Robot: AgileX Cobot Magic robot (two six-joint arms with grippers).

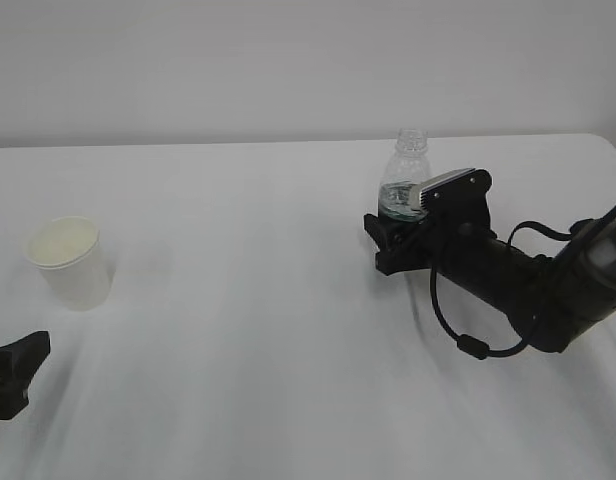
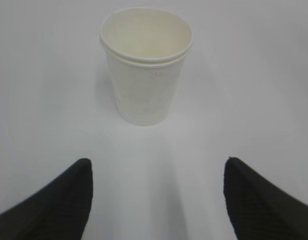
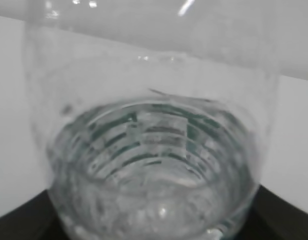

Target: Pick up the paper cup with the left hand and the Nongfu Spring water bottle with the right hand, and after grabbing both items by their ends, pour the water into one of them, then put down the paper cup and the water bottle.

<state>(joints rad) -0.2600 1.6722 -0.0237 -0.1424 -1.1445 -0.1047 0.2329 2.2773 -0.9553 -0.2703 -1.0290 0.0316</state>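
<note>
Far left: left gripper (image 2: 156, 200) low on the white table (image 1: 288, 300), jaws spread wide, empty. Paper cup (image 2: 145, 65) upright just ahead of it, untouched, bare table between. Right of centre: Nongfu Spring water bottle (image 1: 406, 178) upright, uncapped, water (image 3: 154, 190) low inside. Right gripper (image 1: 403, 235) flanks its base; grip or gap, cannot tell.
</note>
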